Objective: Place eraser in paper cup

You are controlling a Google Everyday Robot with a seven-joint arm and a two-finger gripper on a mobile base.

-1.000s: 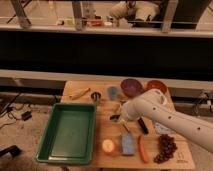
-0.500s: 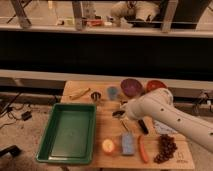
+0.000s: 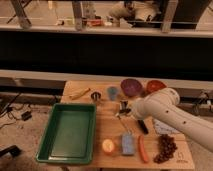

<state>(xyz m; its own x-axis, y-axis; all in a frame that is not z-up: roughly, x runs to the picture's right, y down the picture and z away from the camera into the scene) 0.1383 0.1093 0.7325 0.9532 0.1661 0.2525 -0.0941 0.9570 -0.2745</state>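
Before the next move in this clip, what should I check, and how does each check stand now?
1. Gripper located: ok, over the table's middle, just below the blue cup.
2. Eraser found: cannot tell; a black elongated piece lies right of the gripper, identity unsure.
3. Eraser in grasp: cannot tell.
4. Paper cup visible: not ok; none shows, possibly hidden behind the arm.
5. Room around the gripper: not ok; blue cup and dark metal cup stand close.
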